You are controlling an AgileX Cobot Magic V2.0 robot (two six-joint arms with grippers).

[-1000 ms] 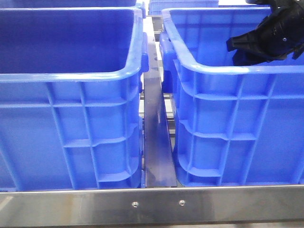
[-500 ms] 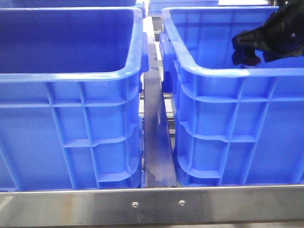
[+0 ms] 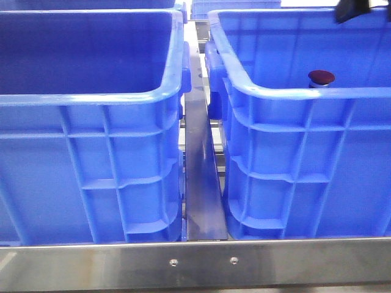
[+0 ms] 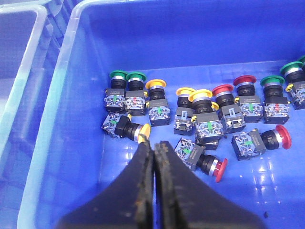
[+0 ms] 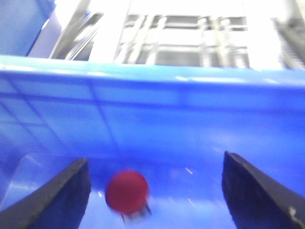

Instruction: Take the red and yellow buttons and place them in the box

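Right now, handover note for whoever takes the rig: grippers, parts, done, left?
Left gripper: shut, empty, over a crate of mixed red, yellow and green buttons; nearest is a tipped yellow button.
Right gripper: open, empty, nearly out of the front view at top right.
Done: one red button sits in the right-hand crate, between the right fingers in the wrist view.
Left: no yellow button visible in that crate; more red and yellow to pick.

An industrial sorting station. Blue plastic crates sit on a steel-framed surface. One crate holds assorted panel push buttons.
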